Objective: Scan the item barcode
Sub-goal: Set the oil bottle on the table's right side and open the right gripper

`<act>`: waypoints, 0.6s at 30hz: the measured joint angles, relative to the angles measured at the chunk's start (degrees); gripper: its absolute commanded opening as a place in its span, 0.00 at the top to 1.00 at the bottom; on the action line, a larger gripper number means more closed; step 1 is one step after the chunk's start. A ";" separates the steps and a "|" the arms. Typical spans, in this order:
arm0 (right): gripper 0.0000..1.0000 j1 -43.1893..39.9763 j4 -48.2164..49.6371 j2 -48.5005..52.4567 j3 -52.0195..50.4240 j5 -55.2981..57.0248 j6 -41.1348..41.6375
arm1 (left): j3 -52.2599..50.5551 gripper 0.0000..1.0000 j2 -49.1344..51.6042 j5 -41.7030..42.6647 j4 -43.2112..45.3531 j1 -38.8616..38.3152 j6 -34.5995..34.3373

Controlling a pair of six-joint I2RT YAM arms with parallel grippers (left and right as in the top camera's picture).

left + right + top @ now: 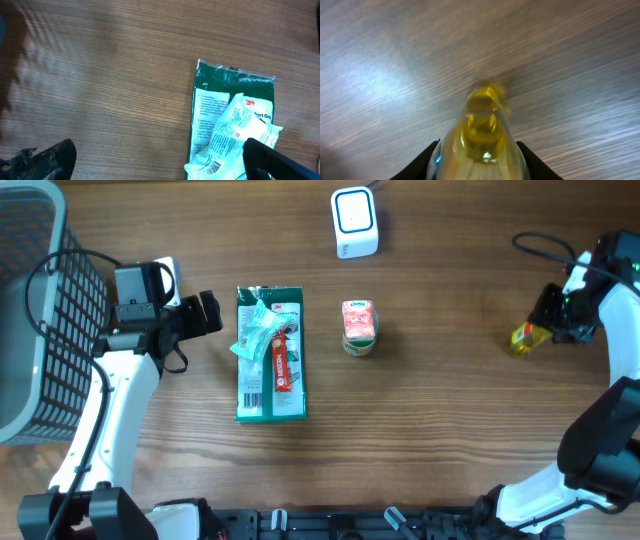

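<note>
Nearest the robot, well short of the scanner (354, 222) and off to its left-arm side, lies the green packet (285, 405) with a crinkled white sachet (255, 335) on top. The left gripper (213, 312) hovers just beside that packet's far corner, its fingers spread wide and holding nothing. A small pink carton (358, 325) stands straight in front of the scanner, between it and the robot. Far out on the scanner's right-arm side, well apart from it, is the yellow bottle (522, 338), the item in hand, low over the table (450, 430) or resting on it. The right gripper (545, 325) has a finger on each flank of it, but the blurred wrist view does not show whether they clamp it or merely bracket it. The bottle looks light, stiff, smooth and rounded, so probably slippery; a hold across the broad body should sit steadier than one at the narrow neck. No barcode shows on it.
</note>
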 measured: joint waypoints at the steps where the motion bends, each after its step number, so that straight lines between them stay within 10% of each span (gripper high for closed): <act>1: 0.00 -0.04 0.66 0.02 0.00 -0.59 -0.13 | 0.00 0.00 0.00 0.02 0.00 0.00 0.00; 18: 0.00 0.00 -21.75 -4.52 24.09 -3.32 -0.15 | 0.00 0.00 0.00 0.00 0.00 0.00 0.00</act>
